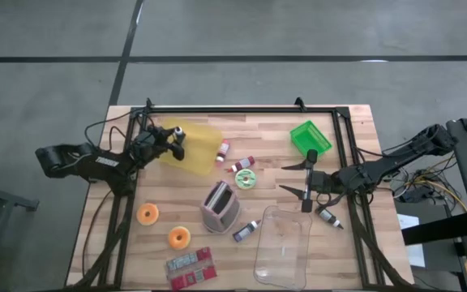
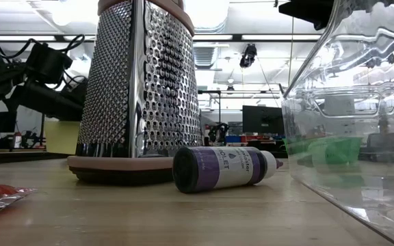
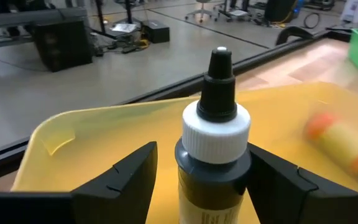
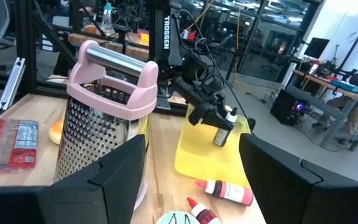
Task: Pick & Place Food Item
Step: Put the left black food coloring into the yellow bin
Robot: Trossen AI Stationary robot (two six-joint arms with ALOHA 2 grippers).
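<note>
On the wooden bench [image 1: 355, 243], the left claw [image 1: 177, 143] pinches a dark dropper bottle [image 3: 213, 165] over the yellow tray [image 1: 201, 150]. The right claw [image 1: 306, 179] hangs spread near the bench's right edge.

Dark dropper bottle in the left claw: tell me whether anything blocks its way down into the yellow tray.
Nothing visible does. The left claw holds the dark dropper bottle with the white collar directly over the yellow plastic tray, whose floor beneath it looks bare. A small pink-red bottle lies off to one side. The right claw waits partly open near the clear container.
</note>
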